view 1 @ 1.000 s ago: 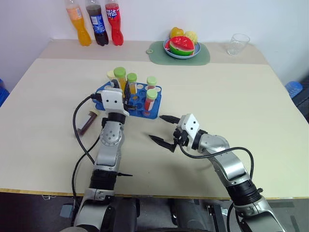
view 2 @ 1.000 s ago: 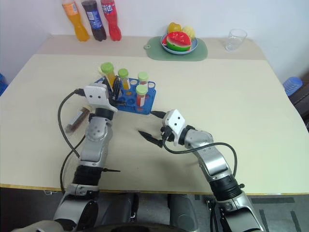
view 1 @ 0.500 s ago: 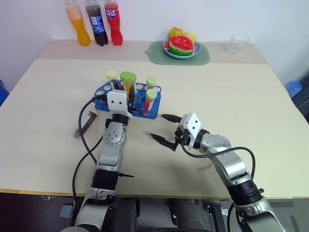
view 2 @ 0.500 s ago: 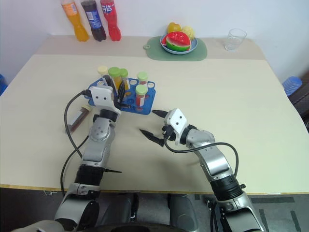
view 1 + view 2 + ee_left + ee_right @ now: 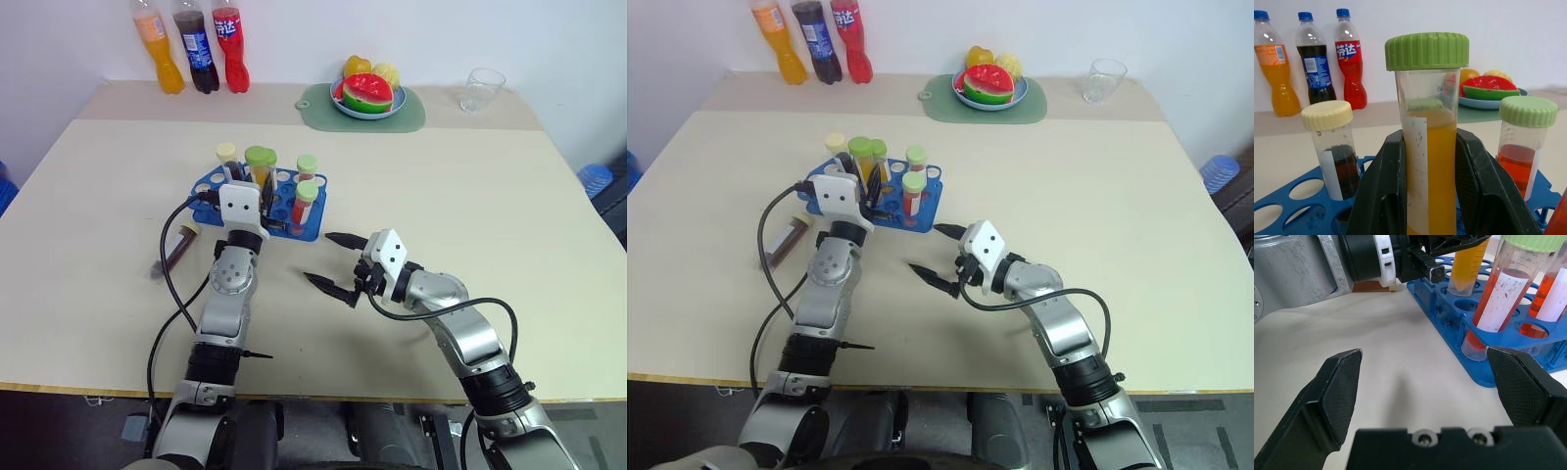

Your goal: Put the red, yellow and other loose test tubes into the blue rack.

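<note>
The orange tube (image 5: 1431, 147), filled with orange-yellow liquid and topped with a green cap, is clamped upright between the two black fingers of the left gripper (image 5: 251, 192), which is closed tight on it over the near side of the blue rack (image 5: 312, 227); in the right wrist view its lower end hangs over the rack's holes. The rack stands on the table (image 5: 470, 196) and already holds several tubes: one with dark liquid and a cream cap (image 5: 1332, 142) at its far left corner, and red tubes with green caps (image 5: 306, 201) toward its right side. One more loose tube, dark brown (image 5: 176, 251), lies flat on the table to the left of the left arm, its capped end close to the rack's near left corner. The right gripper (image 5: 331, 262) hovers low over the table just in front of the rack's right end, its fingers spread wide and holding nothing. At the far edge stand three soda bottles (image 5: 194, 47), a plate of fruit (image 5: 368, 93) on a green mat, and a clear glass (image 5: 484, 88).
</note>
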